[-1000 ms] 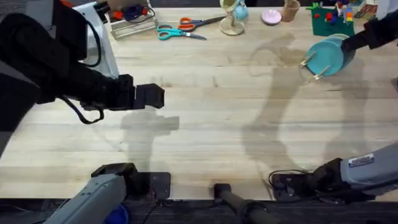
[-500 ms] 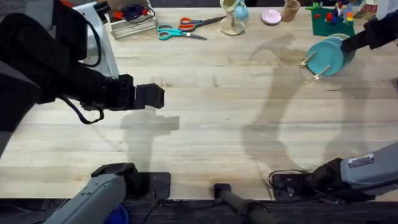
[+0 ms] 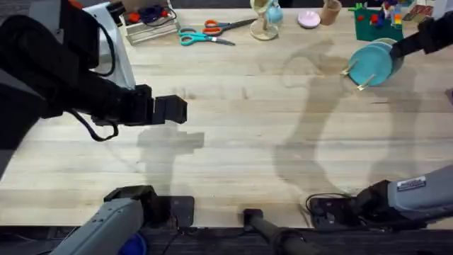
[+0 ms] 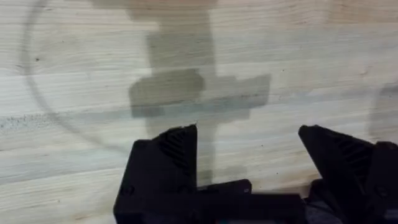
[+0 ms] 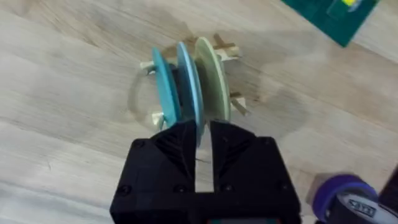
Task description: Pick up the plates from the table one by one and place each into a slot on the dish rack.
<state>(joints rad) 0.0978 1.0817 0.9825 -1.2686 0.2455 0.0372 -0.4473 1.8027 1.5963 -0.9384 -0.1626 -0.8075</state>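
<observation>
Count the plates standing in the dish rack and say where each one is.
3. In the small light wooden dish rack, on edge side by side: a teal round plate, a pale sky-blue plate in the middle, a pale green plate. None seems hidden.

— Left arm?
— Reaches in from the left, raised; left gripper (image 4: 249,155) fingers spread wide.
— Right?
— Stretched far forward; right gripper (image 5: 203,140) fingers nearly together, a slim gap.

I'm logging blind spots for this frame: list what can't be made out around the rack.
- Dish rack, right wrist view: its slots and base are hidden by three standing plates.
- Right end effector: whether it presses the middle plate's rim is unclear.
- Overhead: the plates overlap, the paler ones mostly hidden behind the teal one.
</observation>
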